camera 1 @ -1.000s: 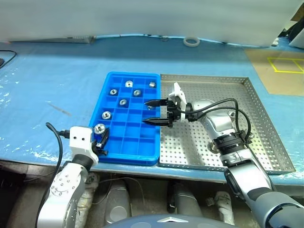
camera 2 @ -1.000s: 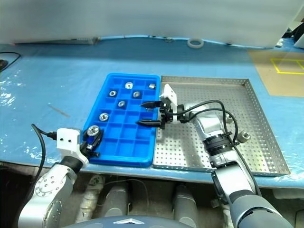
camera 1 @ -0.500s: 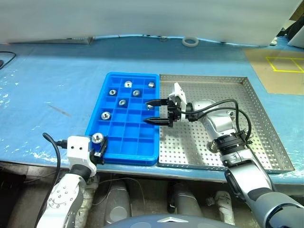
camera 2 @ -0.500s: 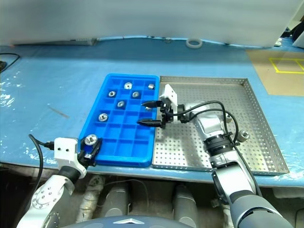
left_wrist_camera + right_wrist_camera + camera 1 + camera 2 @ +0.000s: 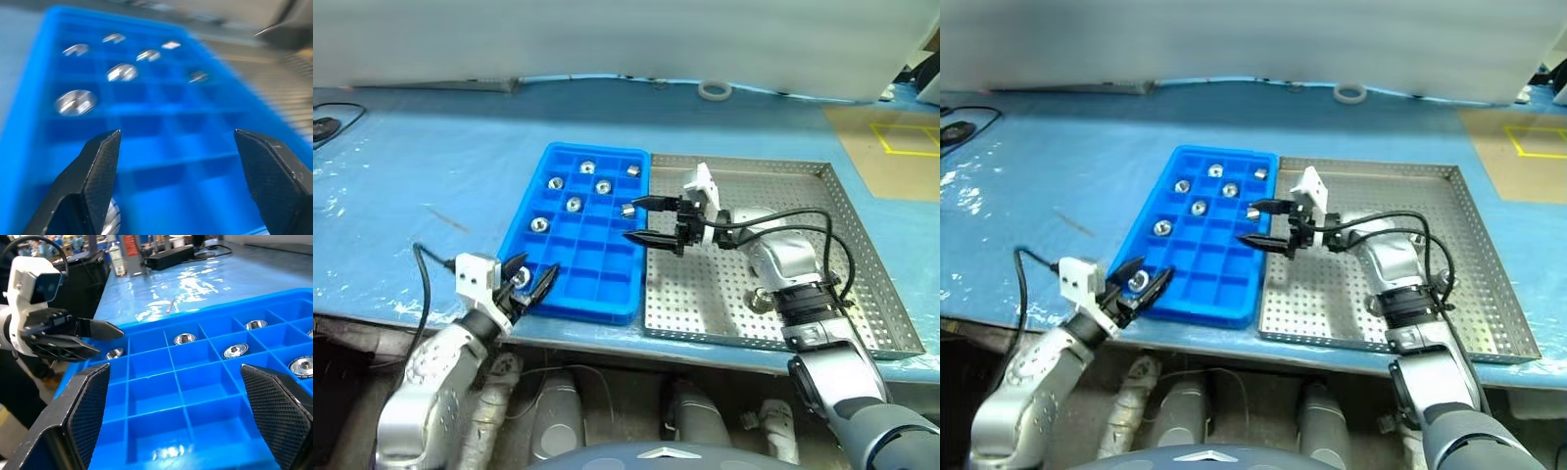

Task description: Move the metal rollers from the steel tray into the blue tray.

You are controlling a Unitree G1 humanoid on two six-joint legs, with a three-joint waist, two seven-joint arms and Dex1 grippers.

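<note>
the steel tray (image 5: 862,255) sits flush against the blue tray (image 5: 607,284) on its right side, and from here i can spot at least one metal roller on the perforated sheet, beside the right arm; others are sitting upright in the blue tray's cells. one roller (image 5: 1139,282) lies in the near-left corner cell, right between the left gripper (image 5: 1144,283) fingers, which are spread apart and not pinching it. the right gripper (image 5: 644,219) hovers level over the seam between trays, pointing left, wide open and empty. plenty of empty cells near it, and open room over the steel tray for the right arm.
</note>
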